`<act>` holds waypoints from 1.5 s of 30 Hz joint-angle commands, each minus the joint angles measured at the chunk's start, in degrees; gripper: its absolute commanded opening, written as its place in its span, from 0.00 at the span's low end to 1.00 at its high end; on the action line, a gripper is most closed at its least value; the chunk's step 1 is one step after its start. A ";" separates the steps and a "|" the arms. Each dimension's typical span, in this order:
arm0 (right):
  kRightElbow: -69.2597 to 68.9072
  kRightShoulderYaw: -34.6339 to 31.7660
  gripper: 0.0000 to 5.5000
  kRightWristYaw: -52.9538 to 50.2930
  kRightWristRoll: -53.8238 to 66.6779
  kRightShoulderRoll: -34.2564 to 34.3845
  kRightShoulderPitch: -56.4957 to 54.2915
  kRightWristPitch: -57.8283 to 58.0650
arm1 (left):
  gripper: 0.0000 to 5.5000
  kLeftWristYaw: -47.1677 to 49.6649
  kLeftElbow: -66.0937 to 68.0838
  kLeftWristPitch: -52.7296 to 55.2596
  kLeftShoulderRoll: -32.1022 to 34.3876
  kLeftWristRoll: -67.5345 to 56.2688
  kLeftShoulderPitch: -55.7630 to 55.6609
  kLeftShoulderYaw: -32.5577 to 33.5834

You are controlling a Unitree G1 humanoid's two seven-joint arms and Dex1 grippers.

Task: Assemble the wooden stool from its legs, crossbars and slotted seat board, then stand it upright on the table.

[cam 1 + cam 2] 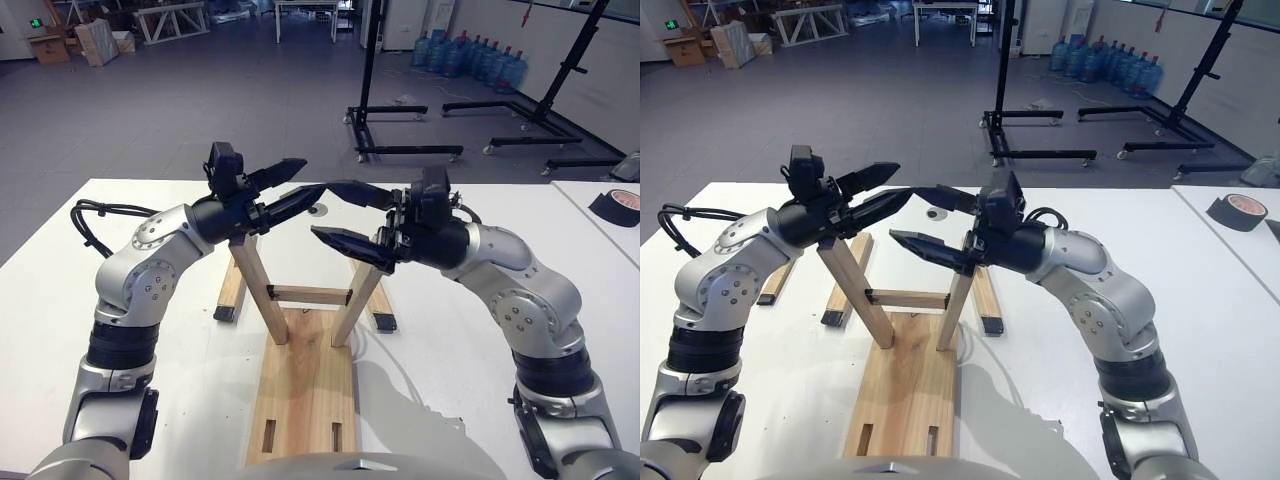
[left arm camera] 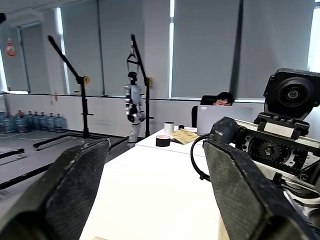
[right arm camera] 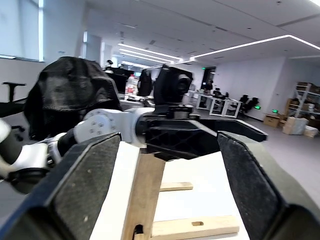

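The slotted seat board (image 1: 300, 400) lies flat on the white table in front of me. A frame of two slanted legs (image 1: 262, 300) (image 1: 352, 305) joined by a crossbar (image 1: 310, 295) stands on its far end. Behind it, more leg pieces (image 1: 840, 290) (image 1: 988, 300) (image 1: 775, 285) lie on the table. My left gripper (image 1: 300, 188) hovers open over the frame's top, the left arm hiding the left leg's upper end. My right gripper (image 1: 335, 215) faces it, open, just above the right leg. In the right wrist view a leg (image 3: 145, 195) stands between the spread fingers (image 3: 85, 190), untouched.
A black cable (image 1: 100, 215) loops from the left arm over the table's left side. A small round object (image 1: 932, 212) lies behind the grippers. A black tape roll (image 1: 615, 205) sits on the neighbouring table at right. Black metal stands (image 1: 400, 110) are on the floor beyond.
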 commanded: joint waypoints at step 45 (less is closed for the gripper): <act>40.88 16.32 0.64 7.56 -32.39 6.92 0.50 -13.71 | 0.62 -0.03 10.00 8.11 2.47 9.03 12.96 -7.83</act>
